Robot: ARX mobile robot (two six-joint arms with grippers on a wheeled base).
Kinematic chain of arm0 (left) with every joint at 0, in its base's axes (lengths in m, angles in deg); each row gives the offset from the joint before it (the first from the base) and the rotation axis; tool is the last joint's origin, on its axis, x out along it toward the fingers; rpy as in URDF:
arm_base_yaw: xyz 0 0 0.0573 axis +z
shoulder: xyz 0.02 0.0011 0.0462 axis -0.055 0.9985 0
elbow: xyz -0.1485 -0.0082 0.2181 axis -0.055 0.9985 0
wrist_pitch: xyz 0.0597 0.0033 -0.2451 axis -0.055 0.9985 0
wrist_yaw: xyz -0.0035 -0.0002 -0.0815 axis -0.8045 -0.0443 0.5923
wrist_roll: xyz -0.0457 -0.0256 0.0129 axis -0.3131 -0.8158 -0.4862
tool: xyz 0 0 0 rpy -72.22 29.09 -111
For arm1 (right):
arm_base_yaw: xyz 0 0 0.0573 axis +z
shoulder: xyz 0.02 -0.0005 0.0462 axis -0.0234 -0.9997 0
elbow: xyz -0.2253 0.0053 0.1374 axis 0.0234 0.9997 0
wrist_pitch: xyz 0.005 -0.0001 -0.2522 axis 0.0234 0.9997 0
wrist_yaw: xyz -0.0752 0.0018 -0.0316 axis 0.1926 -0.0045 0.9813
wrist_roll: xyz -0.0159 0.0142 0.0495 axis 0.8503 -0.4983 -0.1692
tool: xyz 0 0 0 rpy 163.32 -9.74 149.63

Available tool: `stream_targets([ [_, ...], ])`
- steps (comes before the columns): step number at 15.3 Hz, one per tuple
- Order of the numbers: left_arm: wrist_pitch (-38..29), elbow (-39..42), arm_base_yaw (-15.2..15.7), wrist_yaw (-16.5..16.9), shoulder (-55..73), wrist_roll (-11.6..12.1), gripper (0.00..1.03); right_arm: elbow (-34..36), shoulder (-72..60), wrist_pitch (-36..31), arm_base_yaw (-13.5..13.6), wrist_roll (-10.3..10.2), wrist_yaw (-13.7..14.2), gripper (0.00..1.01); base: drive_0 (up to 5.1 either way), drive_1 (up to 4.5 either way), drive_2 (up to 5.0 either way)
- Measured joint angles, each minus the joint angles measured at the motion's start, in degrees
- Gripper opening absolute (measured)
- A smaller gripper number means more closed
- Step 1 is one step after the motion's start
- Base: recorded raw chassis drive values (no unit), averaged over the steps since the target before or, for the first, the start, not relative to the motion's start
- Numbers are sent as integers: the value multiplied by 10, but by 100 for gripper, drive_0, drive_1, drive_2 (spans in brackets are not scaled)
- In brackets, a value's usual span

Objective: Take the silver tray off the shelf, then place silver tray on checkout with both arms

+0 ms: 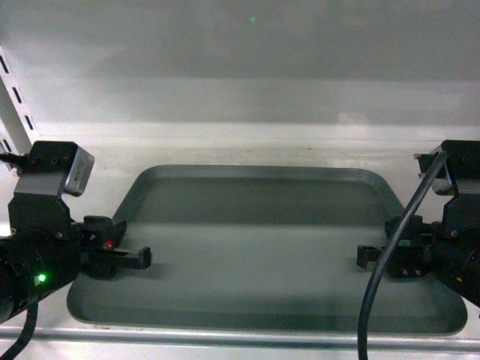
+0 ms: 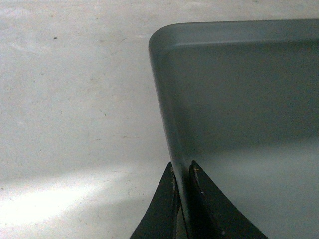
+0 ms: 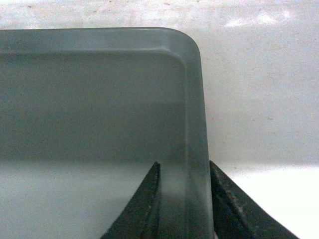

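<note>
On the shelf (image 1: pixel 225 146) the silver tray (image 1: pixel 262 247) lies flat, the left gripper (image 2: pixel 182 199) pinching its left rim and the right gripper (image 3: pixel 184 199) straddling its right rim, spread slightly, so lifting and carrying to checkout remain.

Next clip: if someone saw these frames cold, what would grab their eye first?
The big silver tray filling the shelf, lying flat. Next, the two black grippers at its short edges: the left gripper closed tight on the left rim, the right gripper straddling the right rim with gaps showing, and a green light glowing on the left arm.
</note>
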Motion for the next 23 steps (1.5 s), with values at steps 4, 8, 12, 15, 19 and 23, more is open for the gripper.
stream_targets([
  [4,-5,2,0,2,0,-40,3,6,7,-2,-1,-27,8,3,0,0,0],
  [8,34,34,-7,-4,-61,-47,3,31,89,34,6,-16,24,3,0,0,0],
  [12,62,47,-10,-10,-133,-26,3,48,148,58,12,-12,35,3,0,0,0],
  [15,83,61,-11,-11,-180,-18,3,68,197,76,16,-11,39,3,0,0,0],
  [19,131,70,-16,-13,-250,-17,3,79,256,113,19,-10,42,3,0,0,0],
  [23,231,70,-9,-11,-316,-21,3,67,290,195,23,-8,38,3,0,0,0],
])
